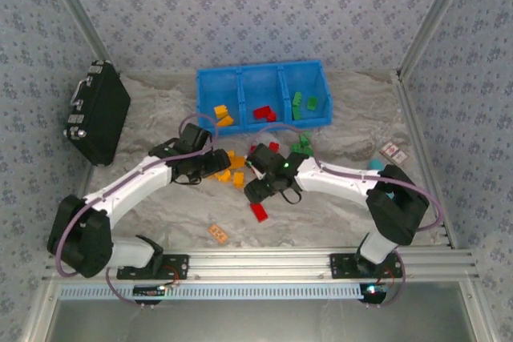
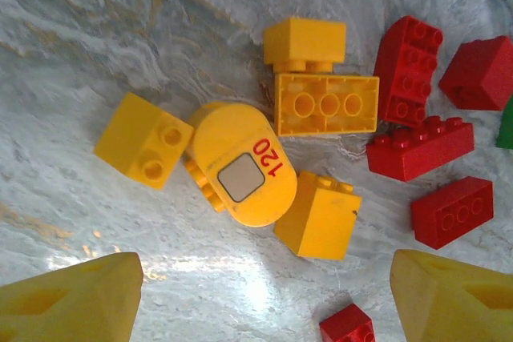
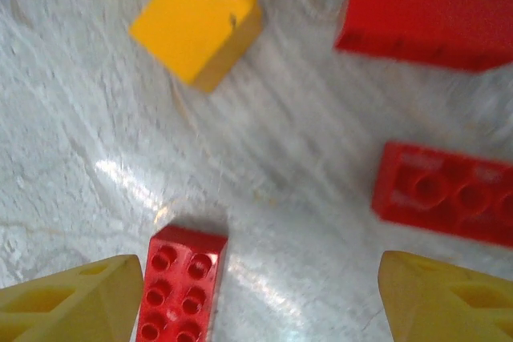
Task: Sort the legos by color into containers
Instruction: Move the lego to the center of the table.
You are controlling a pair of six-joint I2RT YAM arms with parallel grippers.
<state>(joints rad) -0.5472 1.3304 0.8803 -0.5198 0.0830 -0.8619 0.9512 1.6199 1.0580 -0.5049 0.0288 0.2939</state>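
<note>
The right gripper (image 3: 258, 286) hangs spread and empty; the red brick (image 3: 183, 287) lies between its fingers (image 3: 72, 302) (off-centre, close to one), long axis across their closing line.

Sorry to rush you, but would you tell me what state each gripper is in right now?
Left gripper: open, holding nothing.
Right gripper: open, holding nothing; a small red plastic brick lies beside one finger.

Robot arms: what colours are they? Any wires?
Both the left arm and right arm have white tubes, chunky black joints and purple cables looping along them. Their fingers are yellow wedge-shaped plastic. A green light glows near the right wrist.
</note>
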